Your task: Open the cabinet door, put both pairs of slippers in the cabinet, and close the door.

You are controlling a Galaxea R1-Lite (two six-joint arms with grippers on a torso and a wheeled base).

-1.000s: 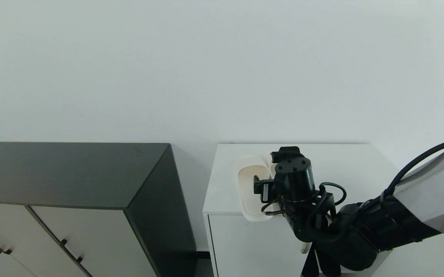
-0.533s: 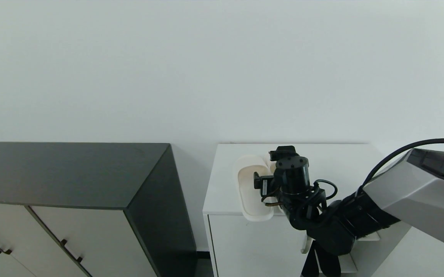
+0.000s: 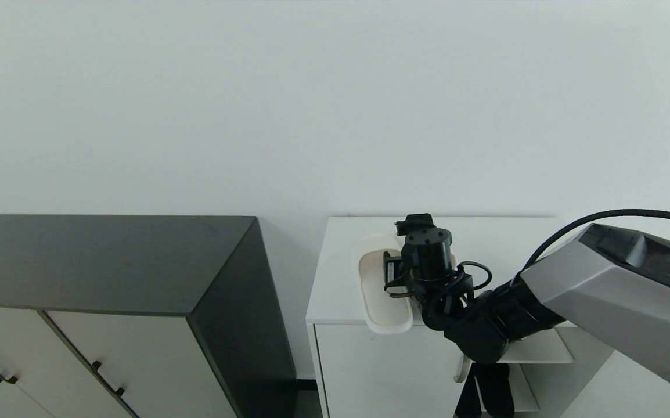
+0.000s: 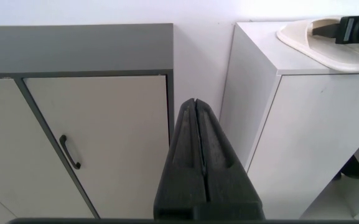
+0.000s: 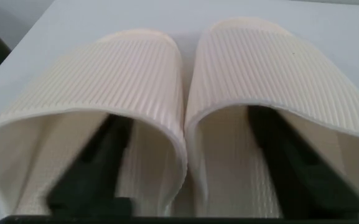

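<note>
While left gripper (image 4: 195, 111) hangs pressed shut, empty, before dark-topped cabinet (image 4: 73, 43), right gripper (image 5: 186, 124) spread wide, fingers (image 5: 92, 168) one inside each of cream slippers (image 3: 373, 302); pair atop white cabinet (image 3: 335, 273), heel overhanging front edge.

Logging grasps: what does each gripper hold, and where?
Nothing is clamped. The right gripper stands open, a finger under each strap of the cream slippers; the left gripper is shut on nothing.
</note>
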